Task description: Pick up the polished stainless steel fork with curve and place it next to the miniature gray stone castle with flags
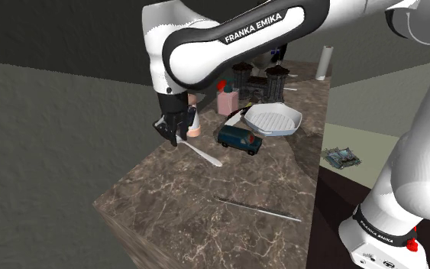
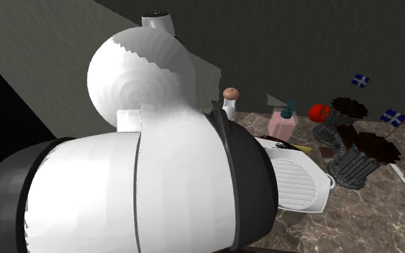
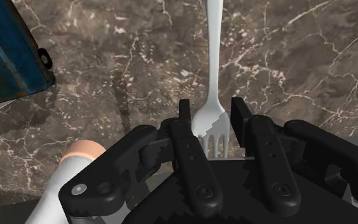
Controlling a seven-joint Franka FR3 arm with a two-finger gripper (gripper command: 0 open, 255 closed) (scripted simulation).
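Note:
A pale, smooth fork (image 1: 205,155) lies flat on the dark marble counter (image 1: 175,222). Its handle (image 3: 212,51) points away from my gripper. My gripper (image 3: 212,109) is low over the fork's tined head, open, one finger (image 3: 185,118) on each side of the head and very near it. In the shoulder view the gripper (image 1: 173,136) hangs at the end of the fork nearer that view's left. The dark grey castle (image 1: 263,80) stands at the counter's far end. Its blue-and-white flags (image 2: 393,116) show in the second exterior view, with the castle (image 2: 355,151) at the right.
A dark blue toy van (image 1: 240,138) and a white ridged dish (image 1: 273,120) lie between the fork and the castle. A pink bottle (image 1: 227,99) stands by the castle. A white bottle with a peach cap (image 3: 75,167) is right beside the gripper. A thin knife (image 1: 257,208) lies near the front.

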